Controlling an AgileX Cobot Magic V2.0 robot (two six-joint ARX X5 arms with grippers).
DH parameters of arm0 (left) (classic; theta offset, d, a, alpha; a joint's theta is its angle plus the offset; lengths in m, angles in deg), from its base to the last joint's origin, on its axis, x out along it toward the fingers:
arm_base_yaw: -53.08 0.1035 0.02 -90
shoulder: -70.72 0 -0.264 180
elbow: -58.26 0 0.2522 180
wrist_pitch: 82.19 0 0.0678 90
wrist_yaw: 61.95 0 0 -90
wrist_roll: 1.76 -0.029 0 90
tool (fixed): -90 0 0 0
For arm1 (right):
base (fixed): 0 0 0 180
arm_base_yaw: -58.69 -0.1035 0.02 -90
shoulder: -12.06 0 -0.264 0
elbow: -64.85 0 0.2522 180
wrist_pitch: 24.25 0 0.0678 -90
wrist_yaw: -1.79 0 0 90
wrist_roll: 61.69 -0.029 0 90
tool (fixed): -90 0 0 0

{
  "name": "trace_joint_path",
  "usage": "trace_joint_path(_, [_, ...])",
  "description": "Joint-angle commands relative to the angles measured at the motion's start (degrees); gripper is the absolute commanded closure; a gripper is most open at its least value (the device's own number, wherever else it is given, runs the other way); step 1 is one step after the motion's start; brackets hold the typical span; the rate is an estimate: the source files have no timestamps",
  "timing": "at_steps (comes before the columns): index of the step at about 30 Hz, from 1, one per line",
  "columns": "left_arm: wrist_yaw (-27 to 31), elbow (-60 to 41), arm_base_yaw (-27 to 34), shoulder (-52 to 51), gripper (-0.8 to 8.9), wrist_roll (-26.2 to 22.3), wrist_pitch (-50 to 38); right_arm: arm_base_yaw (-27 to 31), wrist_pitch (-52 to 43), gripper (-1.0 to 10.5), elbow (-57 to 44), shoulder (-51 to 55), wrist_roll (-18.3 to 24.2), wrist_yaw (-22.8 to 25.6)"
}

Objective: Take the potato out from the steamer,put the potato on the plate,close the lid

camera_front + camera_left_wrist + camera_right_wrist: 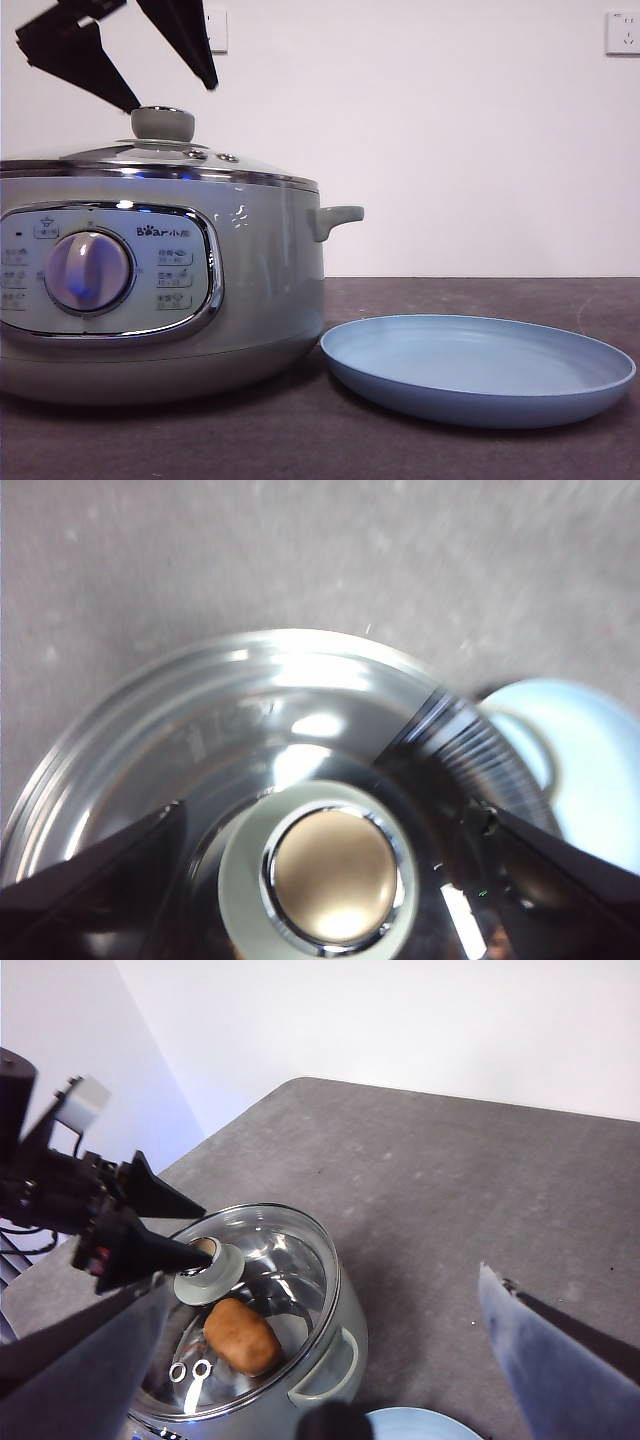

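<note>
The potato (241, 1336) lies inside the steamer (150, 300), seen through the glass lid (250, 1290) in the right wrist view; its long axis runs roughly across the pot, off-centre and beside the knob (162, 123) rather than under it. The lid sits seated on the chrome rim, so the potato cannot be reached until the lid comes off.

The left gripper (320, 860) hangs directly over the knob, its two black jaws spread wide, one on each side of it and not touching; in the front view the tips stand just above and to either side of the knob's top. The move ahead, as I judge it, turns on this: the knob lies straight below, between the open jaws, so a short descent and a squeeze should take it.

The right gripper (320, 1380) waits high and well back, its jaws apart and empty. The light-blue plate (480, 368) rests bare on the dark table (500, 295) just beside the steamer, on its side-handle side, so the right arm seems the better placed for the potato.
</note>
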Motion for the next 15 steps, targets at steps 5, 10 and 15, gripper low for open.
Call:
trace_joint_path(5, [2.3, 0.1, -0.9, 2.6, 3.48, -1.1, 2.5, -0.1, -0.3, 3.6, 0.3, 0.0, 0.2, 0.0])
trace_joint_path(10, [2.4, 0.1, -0.9, 3.7, 5.46, -2.3, 3.7, -0.1, -0.3, 3.6, 0.3, 0.0, 0.2, 0.0])
trace_joint_path(15, [3.8, 0.1, -0.9, 3.8, 7.75, -3.6, 3.7, -0.1, -0.3, 3.6, 0.3, 0.0, 0.0, 0.0])
